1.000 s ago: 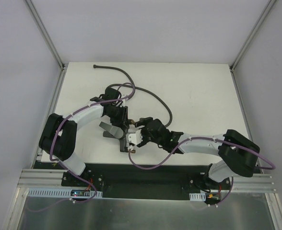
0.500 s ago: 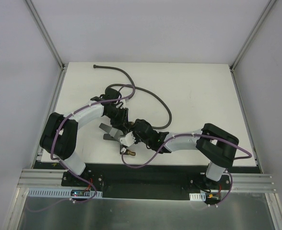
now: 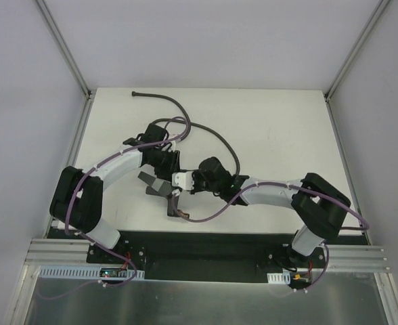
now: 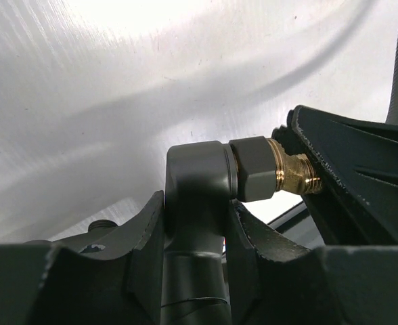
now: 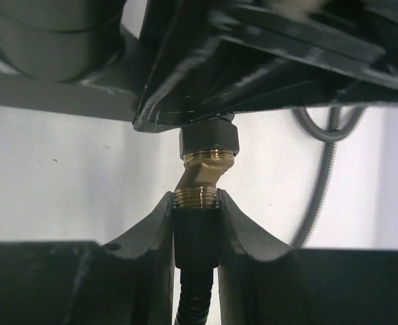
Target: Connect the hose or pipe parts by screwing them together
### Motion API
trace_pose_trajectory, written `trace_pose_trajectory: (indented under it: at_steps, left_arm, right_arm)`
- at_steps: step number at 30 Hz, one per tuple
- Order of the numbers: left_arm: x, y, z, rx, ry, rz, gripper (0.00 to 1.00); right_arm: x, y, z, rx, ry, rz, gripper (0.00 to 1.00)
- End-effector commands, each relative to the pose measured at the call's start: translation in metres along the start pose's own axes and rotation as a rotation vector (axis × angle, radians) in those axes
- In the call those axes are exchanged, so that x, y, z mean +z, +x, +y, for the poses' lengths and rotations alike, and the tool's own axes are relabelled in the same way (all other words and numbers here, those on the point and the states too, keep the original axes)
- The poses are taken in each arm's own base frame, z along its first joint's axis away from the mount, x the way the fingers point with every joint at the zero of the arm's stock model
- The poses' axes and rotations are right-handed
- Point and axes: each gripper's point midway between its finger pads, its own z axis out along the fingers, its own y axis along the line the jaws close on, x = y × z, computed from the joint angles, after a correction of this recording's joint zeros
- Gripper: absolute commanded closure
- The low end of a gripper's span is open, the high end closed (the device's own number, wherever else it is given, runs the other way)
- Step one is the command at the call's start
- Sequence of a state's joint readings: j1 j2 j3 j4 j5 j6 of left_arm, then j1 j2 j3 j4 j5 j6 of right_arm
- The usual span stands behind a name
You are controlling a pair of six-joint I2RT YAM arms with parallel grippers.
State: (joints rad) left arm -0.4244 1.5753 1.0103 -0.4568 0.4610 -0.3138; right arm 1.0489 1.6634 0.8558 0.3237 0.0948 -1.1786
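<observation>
Right wrist, not top external, shows us right gripper (image 5: 194, 200) pinching ribbed hose's end nut, brass threads (image 5: 204, 169) skewed, left gripper (image 4: 196, 204) clamping smooth forked fitting (image 4: 197, 166).

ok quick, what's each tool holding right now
Left tool: closed on the forked fitting.
Right tool: closed on the hose's end nut, just below the brass thread.

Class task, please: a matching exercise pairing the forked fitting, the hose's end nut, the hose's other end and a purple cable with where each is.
1 forked fitting
2 hose end nut
3 hose's other end
4 purple cable

A at the table's far edge
B between the right gripper's fingers
C strung along an arm
D between the left gripper's fingers

Pairs: 1-D, 2-B, 3-A, 4-C
</observation>
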Motion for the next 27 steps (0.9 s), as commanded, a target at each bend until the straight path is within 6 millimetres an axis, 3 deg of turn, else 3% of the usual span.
trace_pose_trajectory:
  at_steps: [1, 9, 17, 22, 27]
  left_arm:
    - [-0.029, -0.035, -0.041, 0.092, 0.134, -0.189, 1.0]
    - [-0.031, -0.037, -0.042, 0.146, 0.158, -0.265, 1.0]
    - [-0.046, -0.052, -0.042, 0.182, 0.132, -0.418, 1.0]
    - [-0.048, -0.054, -0.036, 0.176, 0.092, -0.451, 1.0]
    - [-0.041, -0.051, -0.027, 0.149, 0.053, -0.397, 1.0]
  right_arm:
    - [-0.018, -0.055, -0.005, 0.378, -0.165, -0.281, 0.99]
    - [-0.035, -0.069, -0.014, 0.749, -0.376, -0.427, 0.99]
    - [-0.038, -0.085, -0.032, 1.121, -0.547, -0.556, 0.99]
    - [-0.037, -0.084, -0.047, 1.324, -0.577, -0.597, 0.99]
    - [-0.037, -0.062, -0.04, 1.281, -0.456, -0.564, 0.69]
